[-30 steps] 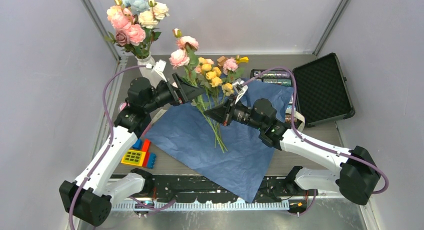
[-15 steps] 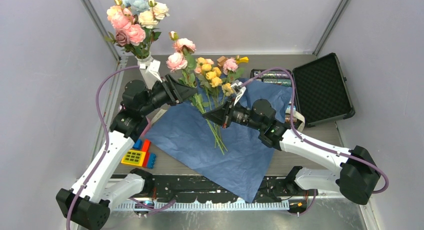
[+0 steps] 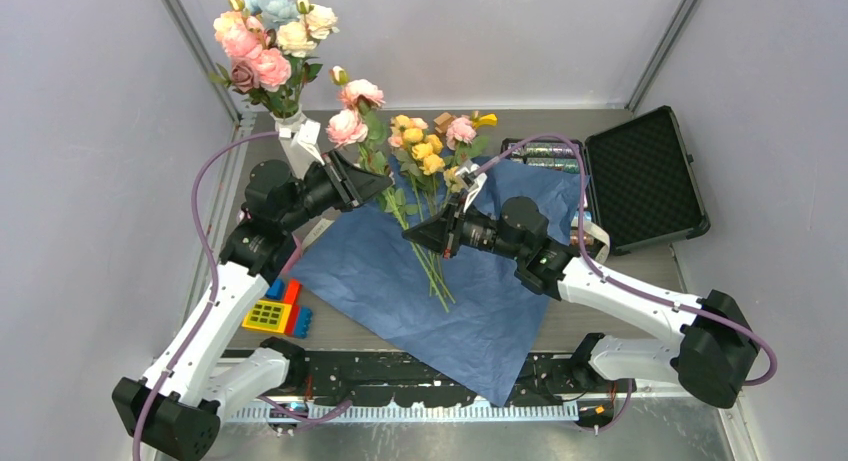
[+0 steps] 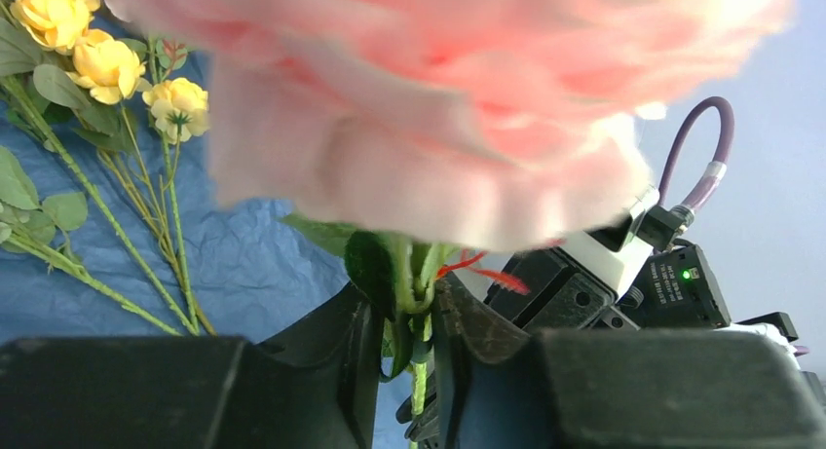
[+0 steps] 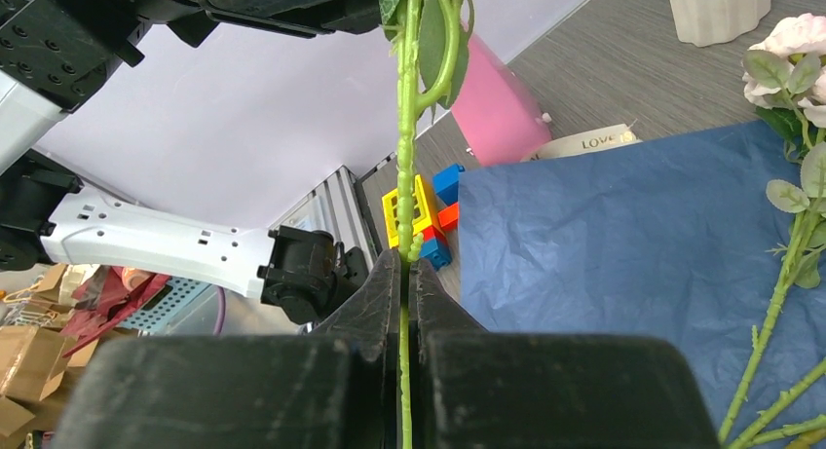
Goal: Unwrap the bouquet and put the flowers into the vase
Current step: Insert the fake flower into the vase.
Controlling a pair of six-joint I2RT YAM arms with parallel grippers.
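Above the spread dark blue paper wrap [image 3: 480, 311] on the counter [image 3: 337, 328], gripping 1 pink rose stem [image 3: 347, 127] at 2 places. Left end effector [image 4: 407, 308]: narrow, closed on the stem just beneath the bloom, a leaf caught alongside. Right end effector [image 5: 404, 269]: pinched tight on the same stem lower down. Lying on the wrap nearby, the other flowers [image 3: 425, 156], yellow heads toward the far edge. Standing far left behind the left arm, the vase [image 3: 300, 141], holding bigger pink, white and blue blooms [image 3: 265, 36].
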